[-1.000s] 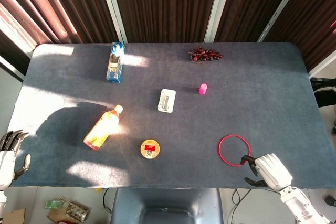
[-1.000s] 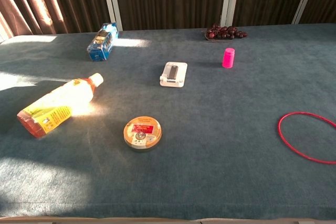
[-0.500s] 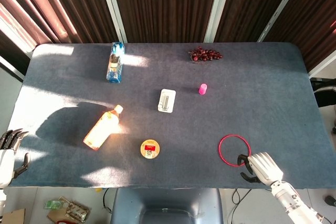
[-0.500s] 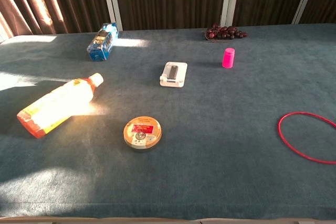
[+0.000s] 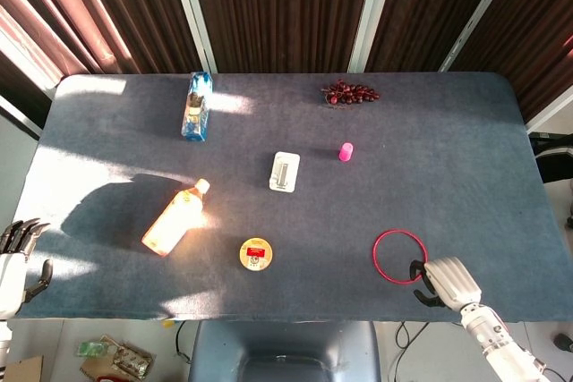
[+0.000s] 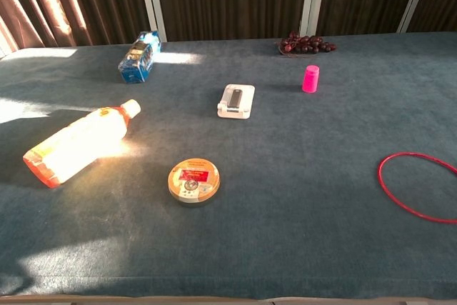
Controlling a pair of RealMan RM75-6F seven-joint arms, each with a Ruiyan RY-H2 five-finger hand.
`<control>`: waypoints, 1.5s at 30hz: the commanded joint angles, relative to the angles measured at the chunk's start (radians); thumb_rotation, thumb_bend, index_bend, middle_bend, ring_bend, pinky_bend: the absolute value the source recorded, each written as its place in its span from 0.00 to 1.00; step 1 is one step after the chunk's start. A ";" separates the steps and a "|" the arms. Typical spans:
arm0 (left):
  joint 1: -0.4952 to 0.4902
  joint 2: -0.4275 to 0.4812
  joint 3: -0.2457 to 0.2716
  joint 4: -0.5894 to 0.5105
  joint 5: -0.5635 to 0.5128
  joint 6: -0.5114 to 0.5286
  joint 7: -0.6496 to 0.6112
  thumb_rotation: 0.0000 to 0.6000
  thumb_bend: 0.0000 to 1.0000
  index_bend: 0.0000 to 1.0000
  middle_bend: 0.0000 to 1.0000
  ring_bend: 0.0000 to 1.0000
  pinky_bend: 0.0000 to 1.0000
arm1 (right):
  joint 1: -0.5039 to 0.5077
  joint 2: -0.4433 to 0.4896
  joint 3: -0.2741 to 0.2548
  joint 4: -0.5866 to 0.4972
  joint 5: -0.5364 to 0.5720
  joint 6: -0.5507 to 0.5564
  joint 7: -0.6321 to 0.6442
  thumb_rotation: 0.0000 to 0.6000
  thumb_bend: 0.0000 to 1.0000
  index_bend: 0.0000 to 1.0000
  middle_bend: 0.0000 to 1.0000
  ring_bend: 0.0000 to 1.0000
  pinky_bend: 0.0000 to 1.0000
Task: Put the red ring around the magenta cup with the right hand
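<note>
Since a second ago my right hand [image 5: 445, 280] has slid down and slightly left along the desk's near edge, and it now sits just beside the near-right rim of the thin red ring [image 5: 399, 257]. Its dark fingers [image 5: 419, 271] curl toward that rim, but I cannot tell whether they touch it or grip anything. The ring has not moved; it lies flat on the blue-grey felt desk [image 5: 448, 158].

None of the task is done yet, as I judge it. The small magenta plastic cup [image 5: 346, 151] stands upright, well apart from the ring, toward the far middle of the desk, near the bunch of dark red grapes [image 5: 349, 93]. Grasping, carrying and dropping the ring around the cup are all left.

Only the head view shows my hands: the right by the ring, and my left hand [image 5: 16, 257] idle off the desk's left corner, fingers loosely apart and holding nothing. From the chest, the ring [image 6: 420, 186] runs off the right edge, with no hand visible.
</note>
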 commanded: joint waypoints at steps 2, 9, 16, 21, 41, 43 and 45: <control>0.000 0.000 -0.001 -0.001 -0.002 0.000 0.000 1.00 0.47 0.21 0.14 0.11 0.26 | 0.007 -0.015 0.008 0.017 0.026 -0.018 -0.013 1.00 0.41 0.62 0.90 0.92 1.00; 0.001 0.000 -0.002 0.000 -0.004 0.000 -0.002 1.00 0.46 0.21 0.15 0.11 0.26 | 0.015 -0.034 0.018 0.044 0.062 -0.036 -0.024 1.00 0.41 0.62 0.90 0.92 1.00; 0.001 0.003 0.000 -0.003 -0.005 -0.002 -0.004 1.00 0.46 0.21 0.14 0.11 0.26 | 0.018 -0.040 0.015 0.050 0.066 -0.041 -0.025 1.00 0.41 0.63 0.90 0.92 1.00; 0.001 0.004 0.001 -0.005 -0.005 -0.003 -0.005 1.00 0.46 0.21 0.14 0.11 0.26 | 0.021 -0.044 0.014 0.055 0.070 -0.045 -0.028 1.00 0.41 0.64 0.90 0.92 1.00; 0.003 0.005 0.002 -0.007 -0.004 0.000 -0.004 1.00 0.46 0.21 0.14 0.11 0.26 | 0.025 -0.065 0.015 0.088 0.085 -0.048 -0.028 1.00 0.46 0.66 0.91 0.93 1.00; 0.003 0.005 0.001 -0.007 -0.005 -0.002 -0.004 1.00 0.46 0.21 0.14 0.11 0.26 | 0.026 -0.067 0.015 0.091 0.087 -0.050 -0.028 1.00 0.49 0.66 0.91 0.93 1.00; 0.004 0.005 0.002 -0.008 -0.004 0.000 -0.004 1.00 0.46 0.21 0.14 0.11 0.26 | 0.026 -0.067 0.014 0.093 0.089 -0.051 -0.029 1.00 0.50 0.67 0.91 0.93 1.00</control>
